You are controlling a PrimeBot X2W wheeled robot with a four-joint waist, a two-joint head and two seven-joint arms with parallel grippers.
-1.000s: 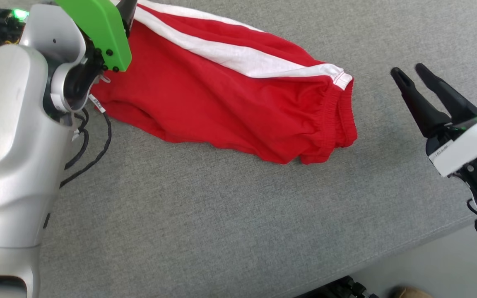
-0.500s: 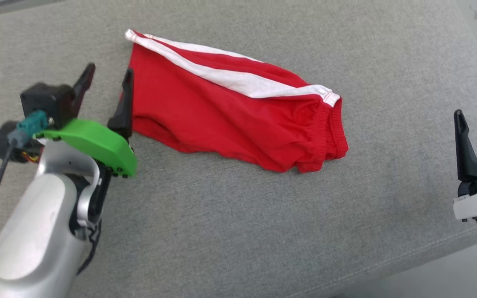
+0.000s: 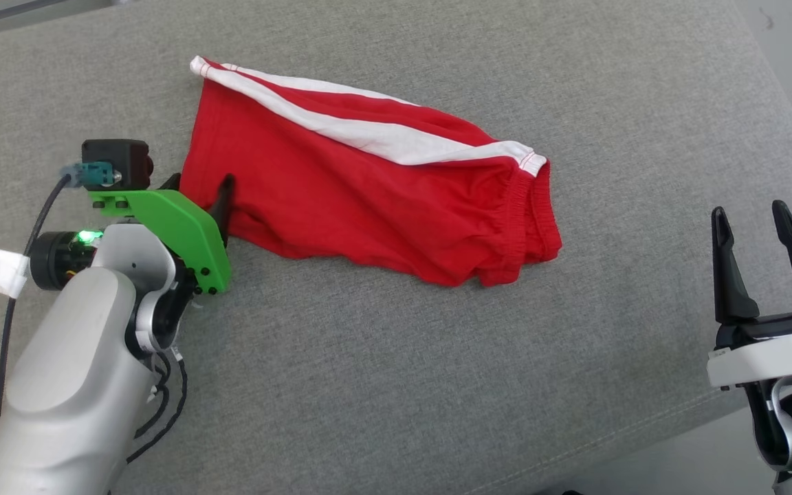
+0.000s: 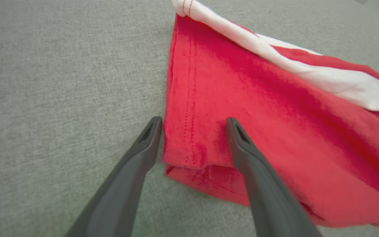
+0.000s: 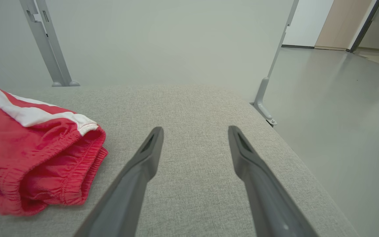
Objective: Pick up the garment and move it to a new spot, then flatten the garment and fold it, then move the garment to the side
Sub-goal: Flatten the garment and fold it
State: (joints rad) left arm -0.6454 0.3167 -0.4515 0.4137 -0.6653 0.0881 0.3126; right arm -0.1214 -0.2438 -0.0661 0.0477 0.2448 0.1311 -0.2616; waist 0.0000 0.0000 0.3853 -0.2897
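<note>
Two fingers of my left gripper (image 4: 193, 121) straddle a hem corner of the garment (image 3: 368, 185), spread wide and gripping nothing. The red shorts lie doubled over on the grey cushion (image 3: 396, 385). My right gripper (image 3: 749, 210) hangs parted, well off the garment's waistband end. I judge this the grasp before a move: next, pinch both layers, then lift.

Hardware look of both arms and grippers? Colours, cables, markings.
The left gripper and right gripper each have two long tapered dark-grey fingers. The left forearm is glossy silver-grey, with a bright green bracket, black camera box, teal connector, black cable, green LED. The right wrist housing is white.
</note>
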